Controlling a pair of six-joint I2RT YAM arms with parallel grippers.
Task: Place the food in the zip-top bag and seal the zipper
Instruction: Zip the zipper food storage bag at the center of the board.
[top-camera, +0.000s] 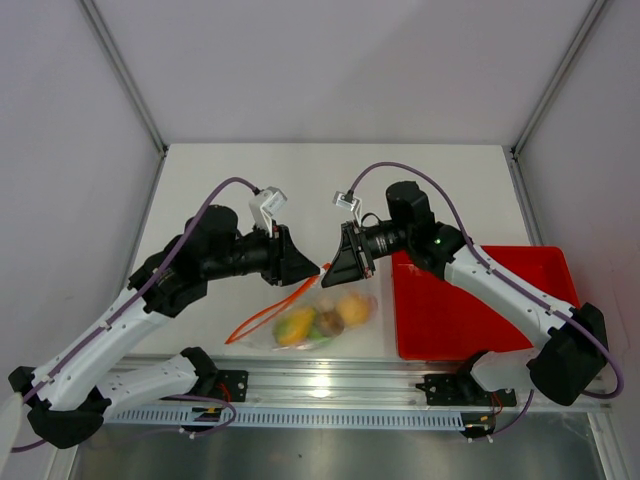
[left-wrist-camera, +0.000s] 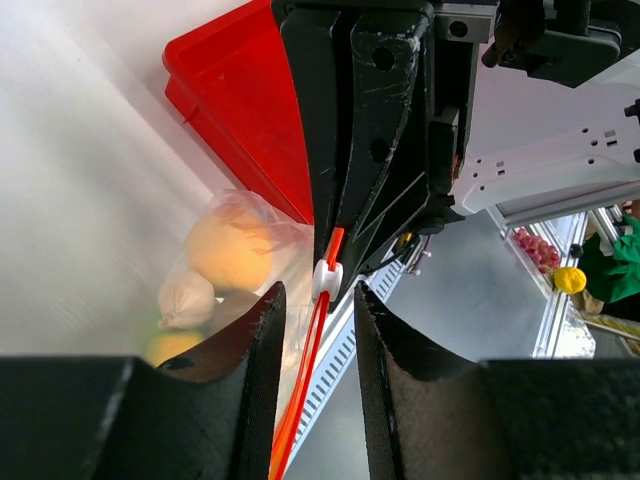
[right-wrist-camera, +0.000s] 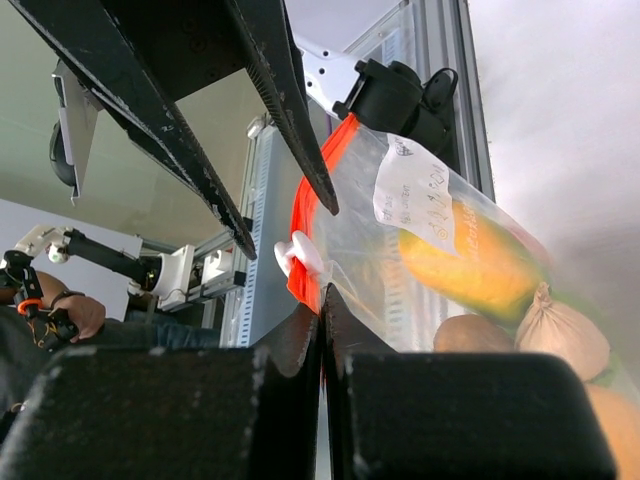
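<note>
The clear zip-top bag (top-camera: 318, 322) hangs over the table, holding the food: a yellow-green mango (top-camera: 295, 326), a brown ball (top-camera: 330, 322) and an orange fruit (top-camera: 352, 307). Its red-orange zipper (top-camera: 262, 318) runs up from the lower left to the grippers. My right gripper (right-wrist-camera: 322, 298) is shut on the zipper's end corner, beside the white slider (right-wrist-camera: 300, 255). My left gripper (left-wrist-camera: 318, 295) is open, its fingers (left-wrist-camera: 258, 340) on either side of the zipper (left-wrist-camera: 305, 380) just below the slider (left-wrist-camera: 327, 278). The mango (right-wrist-camera: 470, 262) and a beige piece (right-wrist-camera: 560, 325) show through the bag.
A red tray (top-camera: 480, 320) sits at the right, next to the bag. The aluminium rail (top-camera: 330, 380) runs along the near edge. Grey walls close in the table at the left, right and back.
</note>
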